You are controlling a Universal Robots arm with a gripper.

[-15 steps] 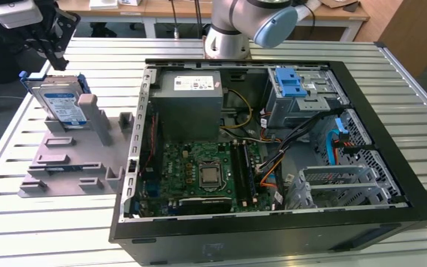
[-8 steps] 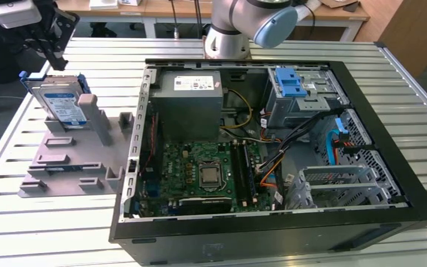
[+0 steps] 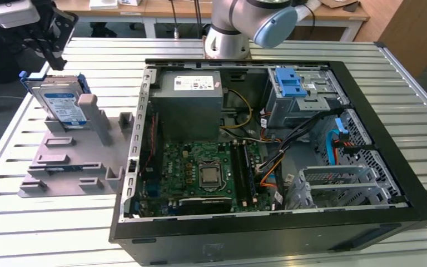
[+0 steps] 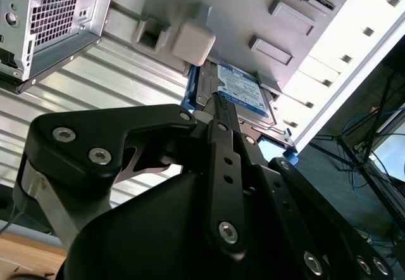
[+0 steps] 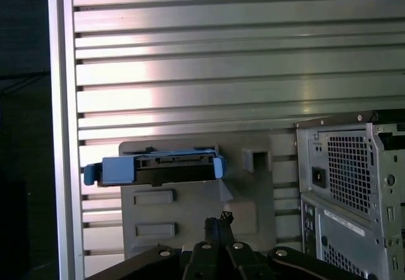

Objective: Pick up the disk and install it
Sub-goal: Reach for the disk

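On the table (image 3: 50,233), the open case (image 3: 391,183) lies nearest in the exterior view, with its board (image 3: 206,172) facing up. Deeper inside are the grey power supply (image 3: 191,92) and, toward the exterior view's right, a metal cage (image 3: 302,97) with a blue bracket on it.

Just beside the case, on the exterior view's left, the grey stand (image 3: 73,161) rests on the table. The disk (image 3: 61,103) stands upright on its edge at the far end of the stand, leaning against a grey post, with its label toward the near end of the stand. In the first wrist view the disk (image 5: 155,166) shows its thin edge between the blue rails.

The gripper (image 3: 58,65) hangs just above the disk and does not touch it. In the first wrist view the fingers (image 5: 223,218) are pressed together and grasp nothing. The arm's base (image 3: 228,39) stands behind the case.
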